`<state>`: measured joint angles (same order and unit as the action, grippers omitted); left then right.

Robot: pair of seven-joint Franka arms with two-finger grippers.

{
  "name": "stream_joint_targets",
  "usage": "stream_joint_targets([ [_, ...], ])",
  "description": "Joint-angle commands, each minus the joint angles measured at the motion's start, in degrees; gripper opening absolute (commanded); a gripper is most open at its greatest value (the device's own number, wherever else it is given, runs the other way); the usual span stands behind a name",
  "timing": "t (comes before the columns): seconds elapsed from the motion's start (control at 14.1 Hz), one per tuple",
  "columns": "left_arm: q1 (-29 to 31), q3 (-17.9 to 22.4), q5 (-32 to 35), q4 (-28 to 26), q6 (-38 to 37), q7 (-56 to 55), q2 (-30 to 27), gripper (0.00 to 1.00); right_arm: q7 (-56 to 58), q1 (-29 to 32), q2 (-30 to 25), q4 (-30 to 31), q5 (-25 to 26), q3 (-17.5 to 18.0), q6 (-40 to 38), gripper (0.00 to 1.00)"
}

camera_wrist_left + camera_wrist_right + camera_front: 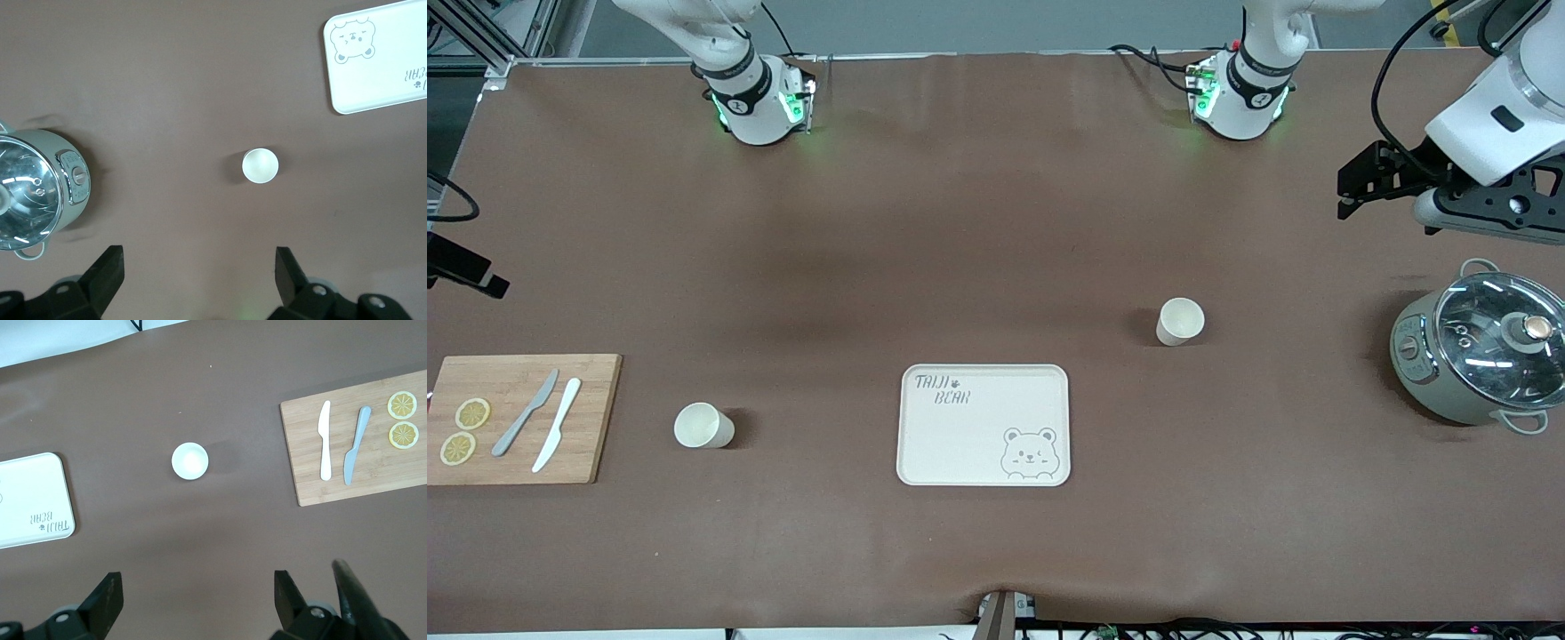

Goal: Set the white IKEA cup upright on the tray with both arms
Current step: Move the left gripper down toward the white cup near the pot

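Observation:
The cream tray [983, 444] with "TAIJI BEAR" lettering lies mid-table, nothing on it. One white cup [1180, 321] stands upright on the table toward the left arm's end, a little farther from the front camera than the tray. A second white cup [703, 425] stands upright beside the tray toward the right arm's end. My left gripper [1344, 191] hangs open and empty, high over the table; its wrist view [200, 267] shows the first cup [260, 165] and a tray corner [373, 67]. My right gripper [197, 593] is open and empty, high above the second cup [190, 461].
A grey-green pot [1480, 356] with a glass lid stands at the left arm's end. A wooden cutting board [516, 418] with two knives and two lemon slices lies at the right arm's end. A brown mat covers the table.

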<state>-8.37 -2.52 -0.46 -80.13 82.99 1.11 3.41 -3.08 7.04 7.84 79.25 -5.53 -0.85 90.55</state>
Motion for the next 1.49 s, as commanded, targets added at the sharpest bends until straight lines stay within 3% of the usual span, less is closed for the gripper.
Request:
stream_joint_targets([
  [0.0, 0.0, 0.1, -0.2, 0.2, 0.3, 0.4, -0.1, 1.00, 0.3, 0.5, -0.2, 0.1, -1.0, 0.3, -0.2, 1.00],
  [0.14, -0.7, 0.0, -0.4, 0.0, 2.2, 0.4, 1.0, 1.00, 0.3, 0.4, -0.2, 0.1, -1.0, 0.3, -0.2, 1.00],
  [0.36, -0.9, -1.3, -0.9, -1.5, 6.2, 0.0, 8.1, 1.00, 0.3, 0.5, -0.1, 0.1, -1.0, 0.3, -0.2, 1.00],
  [0.71, -0.6, -3.0, -2.7, -15.9, 26.7, 0.0, 10.6, 1.00, 0.3, 0.5, -0.1, 0.1, -1.0, 0.3, -0.2, 1.00],
  [1.42, -0.6, -4.2, -2.7, -38.2, 56.3, -1.6, 12.1, 1.00, 0.3, 0.4, -0.1, 0.1, -1.0, 0.3, 0.1, 1.00],
])
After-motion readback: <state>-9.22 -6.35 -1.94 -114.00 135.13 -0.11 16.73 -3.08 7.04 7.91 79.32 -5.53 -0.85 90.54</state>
